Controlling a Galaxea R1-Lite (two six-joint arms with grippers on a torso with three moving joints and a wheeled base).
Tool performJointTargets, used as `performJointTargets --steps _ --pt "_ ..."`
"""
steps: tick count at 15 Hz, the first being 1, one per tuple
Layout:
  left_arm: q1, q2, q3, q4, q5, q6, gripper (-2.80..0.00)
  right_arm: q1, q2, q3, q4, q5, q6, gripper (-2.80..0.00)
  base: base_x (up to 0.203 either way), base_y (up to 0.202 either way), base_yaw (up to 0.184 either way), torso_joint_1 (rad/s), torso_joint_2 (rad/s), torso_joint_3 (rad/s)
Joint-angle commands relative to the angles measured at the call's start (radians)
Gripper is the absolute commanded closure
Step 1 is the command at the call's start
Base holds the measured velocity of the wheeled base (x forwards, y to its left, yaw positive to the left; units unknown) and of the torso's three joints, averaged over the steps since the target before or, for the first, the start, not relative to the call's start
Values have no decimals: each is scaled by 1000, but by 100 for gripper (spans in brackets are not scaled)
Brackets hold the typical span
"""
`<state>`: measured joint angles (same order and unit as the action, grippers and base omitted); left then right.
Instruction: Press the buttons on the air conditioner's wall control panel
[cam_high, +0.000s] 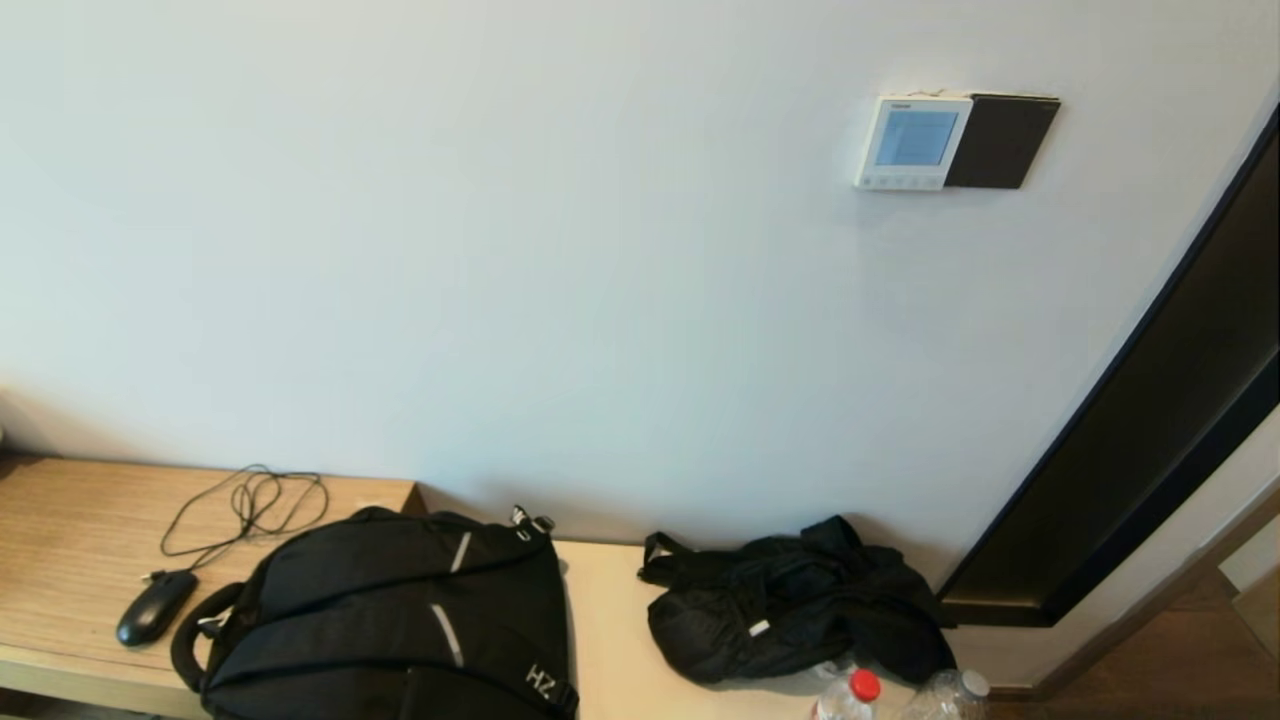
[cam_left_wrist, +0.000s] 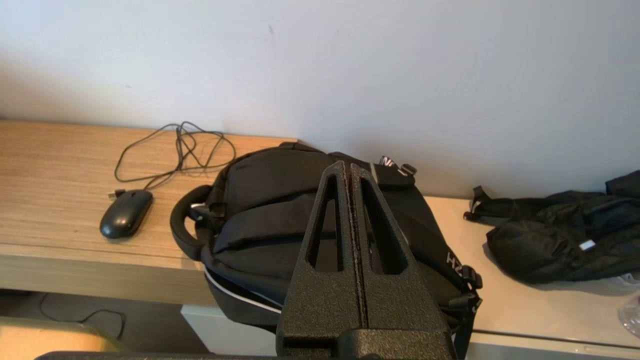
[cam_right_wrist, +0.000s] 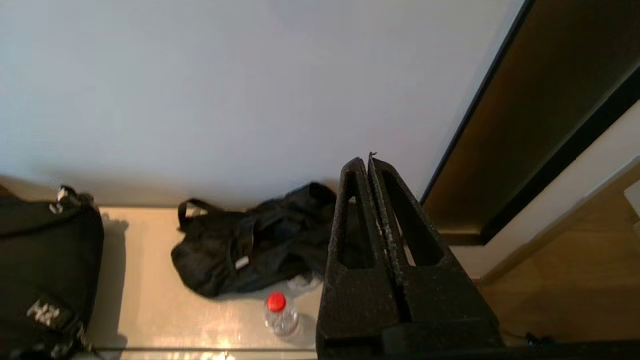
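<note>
The air conditioner's wall control panel (cam_high: 912, 142) is a small white square with a pale blue screen, high on the wall at the upper right of the head view. Its row of tiny buttons (cam_high: 897, 182) runs along its bottom edge. Neither arm shows in the head view. My left gripper (cam_left_wrist: 347, 166) is shut and empty, low over a black backpack. My right gripper (cam_right_wrist: 367, 161) is shut and empty, low above the counter near the door frame. The panel does not show in either wrist view.
A plain black plate (cam_high: 1002, 142) adjoins the panel's right side. On the counter lie a black backpack (cam_high: 390, 610), a black mouse (cam_high: 155, 606) with its cable, a crumpled black bag (cam_high: 790, 610) and two clear bottles (cam_high: 850, 697). A dark door frame (cam_high: 1150, 440) stands at the right.
</note>
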<state>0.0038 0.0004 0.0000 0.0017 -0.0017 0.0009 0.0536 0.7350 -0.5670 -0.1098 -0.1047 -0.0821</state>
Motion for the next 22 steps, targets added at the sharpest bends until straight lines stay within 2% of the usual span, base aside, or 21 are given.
performJointTargets --steps 1,6,10,14,22 --pt "1 0 0 0 0 1 0 -19 -220 150 42 29 -1 0 0 0 0 0 0 0" --pt "1 0 0 0 0 0 0 -35 -454 388 129 84 -1 0 0 0 0 0 0 0" --pt "1 1 0 0 0 0 0 -36 -551 501 141 87 -1 0 0 0 0 0 0 0" --pt "1 0 0 0 0 0 0 -51 -655 533 144 102 -2 0 0 0 0 0 0 0" --pt "1 0 0 0 0 1 0 -49 -734 567 105 106 0 0 0 0 0 0 0 0"
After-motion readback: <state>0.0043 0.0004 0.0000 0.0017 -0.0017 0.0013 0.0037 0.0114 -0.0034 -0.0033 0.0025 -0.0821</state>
